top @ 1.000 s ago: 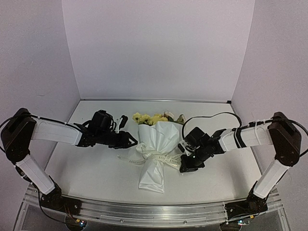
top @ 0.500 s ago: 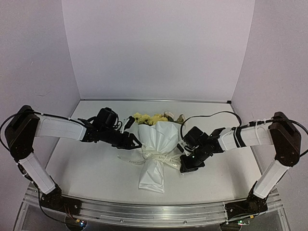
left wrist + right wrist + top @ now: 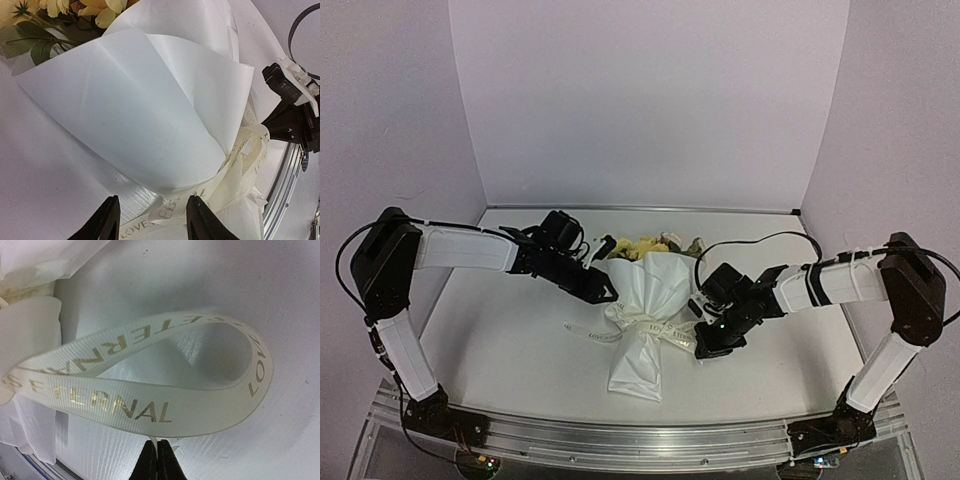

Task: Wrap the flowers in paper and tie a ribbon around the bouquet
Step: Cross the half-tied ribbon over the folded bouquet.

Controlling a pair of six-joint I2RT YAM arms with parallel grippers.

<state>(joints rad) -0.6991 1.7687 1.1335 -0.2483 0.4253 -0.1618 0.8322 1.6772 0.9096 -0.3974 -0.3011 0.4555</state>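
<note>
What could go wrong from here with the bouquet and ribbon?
The right jaws sit shut at the very edge of the ribbon loop, so a pull might slip off. The left jaws stand open over the ribbon tail beside the paper; closing could pinch and crease it too.

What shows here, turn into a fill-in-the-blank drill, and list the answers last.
On the ribbon, the big word in the right wrist view reads ____.
The right claw is ____, fingers pressed together.
The left claw is ____, fingers apart over the ribbon.
The paper round the flowers is ____ in colour.
Missing words: ETERNAL; shut; open; white.
</note>
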